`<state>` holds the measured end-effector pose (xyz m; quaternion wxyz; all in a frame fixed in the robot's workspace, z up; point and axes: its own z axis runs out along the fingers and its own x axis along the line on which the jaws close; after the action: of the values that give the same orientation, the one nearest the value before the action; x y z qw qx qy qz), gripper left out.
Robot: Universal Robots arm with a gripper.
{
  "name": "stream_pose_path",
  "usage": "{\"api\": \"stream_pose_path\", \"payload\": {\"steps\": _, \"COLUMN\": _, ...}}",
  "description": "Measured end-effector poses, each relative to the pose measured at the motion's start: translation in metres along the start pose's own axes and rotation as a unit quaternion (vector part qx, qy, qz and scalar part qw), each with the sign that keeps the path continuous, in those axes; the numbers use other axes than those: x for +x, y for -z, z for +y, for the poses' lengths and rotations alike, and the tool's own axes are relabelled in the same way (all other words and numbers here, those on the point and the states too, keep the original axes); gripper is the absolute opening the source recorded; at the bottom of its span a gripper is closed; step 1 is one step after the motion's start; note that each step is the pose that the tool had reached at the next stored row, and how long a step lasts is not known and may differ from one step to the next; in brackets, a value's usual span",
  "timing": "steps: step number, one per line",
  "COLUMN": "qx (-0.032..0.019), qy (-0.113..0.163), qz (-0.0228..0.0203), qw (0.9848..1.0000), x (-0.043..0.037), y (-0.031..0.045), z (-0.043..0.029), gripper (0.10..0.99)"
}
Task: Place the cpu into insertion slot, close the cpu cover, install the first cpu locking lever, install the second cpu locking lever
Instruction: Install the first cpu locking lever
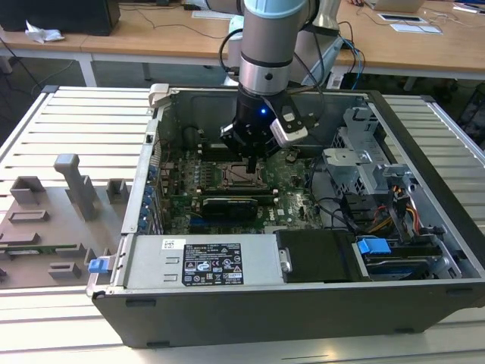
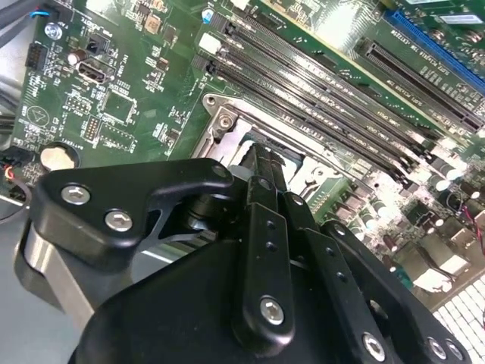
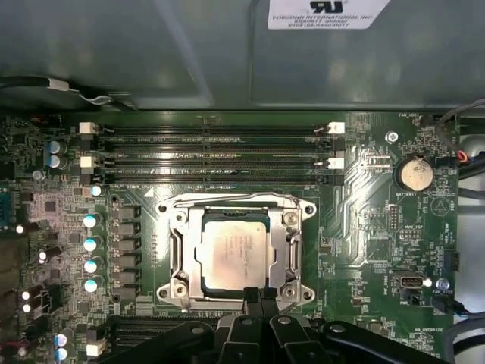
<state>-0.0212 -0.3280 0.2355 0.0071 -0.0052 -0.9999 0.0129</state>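
A white printed label [image 1: 203, 263] on the power supply [image 1: 148, 265] is too small to read.

Arm upright — gripper [image 1: 251, 158] pointing straight down, fingers [image 3: 260, 297] pressed together.

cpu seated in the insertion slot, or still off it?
Touching. In the first wrist view the cpu lies flat inside the insertion slot, framed on all sides, with the gripper at its edge.

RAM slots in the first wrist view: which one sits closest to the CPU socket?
The slot bordering the socket's metal frame, with no white latch at its ends. The other slots lie farther from the cpu, toward the case wall; white clips mark two of those.
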Motion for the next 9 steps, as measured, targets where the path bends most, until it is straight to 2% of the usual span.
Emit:
{"api": "stream_pose_path", "payload": {"steps": 6, "qx": 0.0, "qy": 0.0, "qz": 0.0, "qw": 1.0, "x": 0.0001, "y": 0.0086, "z": -0.0002, "gripper": 0.106}}
{"api": "stream_pose_path", "payload": {"steps": 9, "qx": 0.0, "qy": 0.0, "qz": 0.0, "qw": 1.0, "x": 0.0002, "y": 0.0152, "z": -0.0004, "gripper": 0.106}}
